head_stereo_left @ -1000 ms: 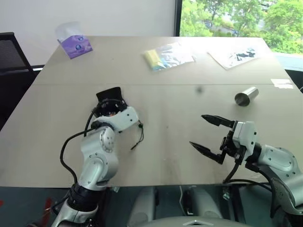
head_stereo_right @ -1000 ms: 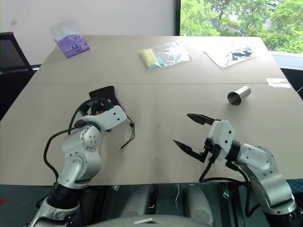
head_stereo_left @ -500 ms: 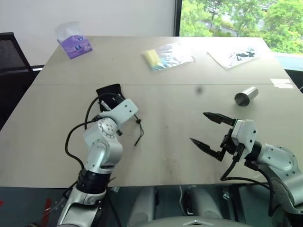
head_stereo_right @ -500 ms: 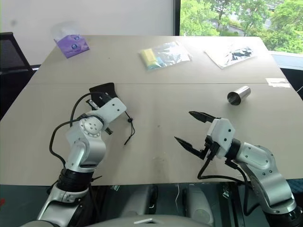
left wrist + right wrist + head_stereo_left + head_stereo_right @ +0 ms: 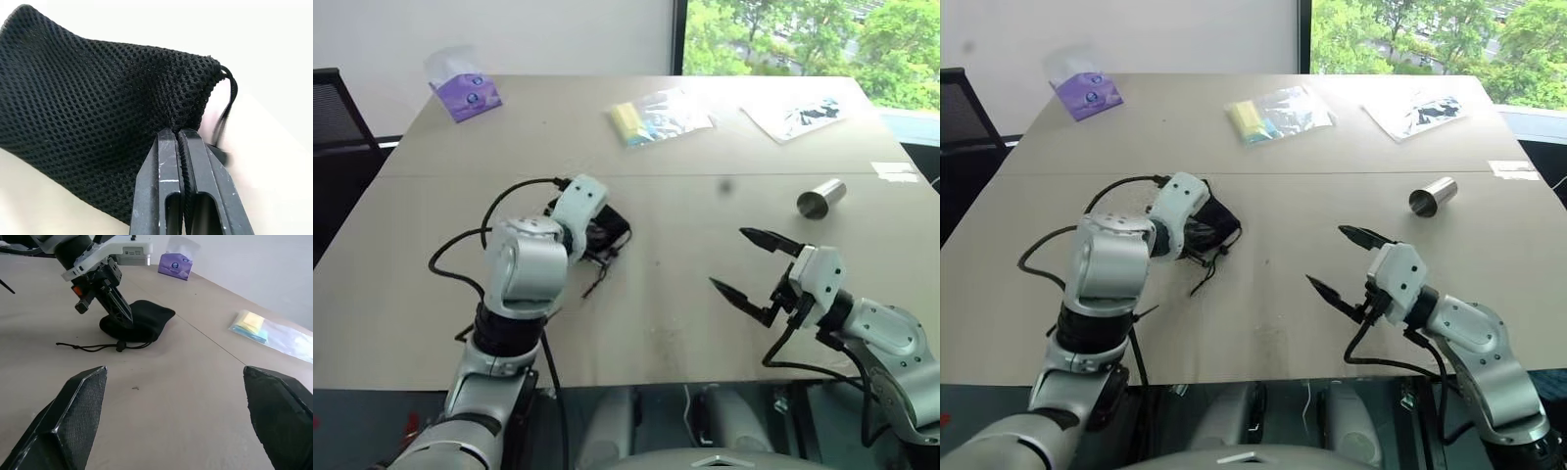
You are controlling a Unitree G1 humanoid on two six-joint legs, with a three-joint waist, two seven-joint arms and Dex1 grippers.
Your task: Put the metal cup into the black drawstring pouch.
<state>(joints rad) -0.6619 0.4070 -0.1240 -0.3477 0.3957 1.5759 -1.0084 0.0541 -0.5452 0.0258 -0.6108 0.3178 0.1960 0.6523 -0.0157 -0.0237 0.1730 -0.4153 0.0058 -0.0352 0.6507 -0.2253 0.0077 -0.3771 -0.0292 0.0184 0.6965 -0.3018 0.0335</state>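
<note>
We see the left gripper (image 5: 122,316) angled down onto the black drawstring pouch (image 5: 607,227), its jaws pressed together on the mesh fabric close to the gathered mouth. In the left wrist view the two fingers (image 5: 164,196) meet with a fold of the pouch caught between them. The pouch lies on the pale worktop (image 5: 685,294), left of the middle, and its cord (image 5: 93,347) trails loose across the worktop just beside it, with a small bead on it.

Our right gripper (image 5: 742,262) hangs above the near right part of the worktop, pointing roughly level towards the left. Its jaws stand wide apart and hold nothing; in the right wrist view the two pads (image 5: 73,421) frame the pouch and the left gripper between them.

The metal cup (image 5: 822,199) lies on its side on the right part of the worktop, well apart from both grippers and from the pouch, with its dark mouth turned towards us.

At the far side of the worktop we see a purple tissue pack (image 5: 465,93) at the left, a clear bag with something yellow inside (image 5: 656,116) near the middle, and a sheet of crinkled clear wrapping (image 5: 798,115) at the right. A black chair (image 5: 337,127) stands past the left edge.
</note>
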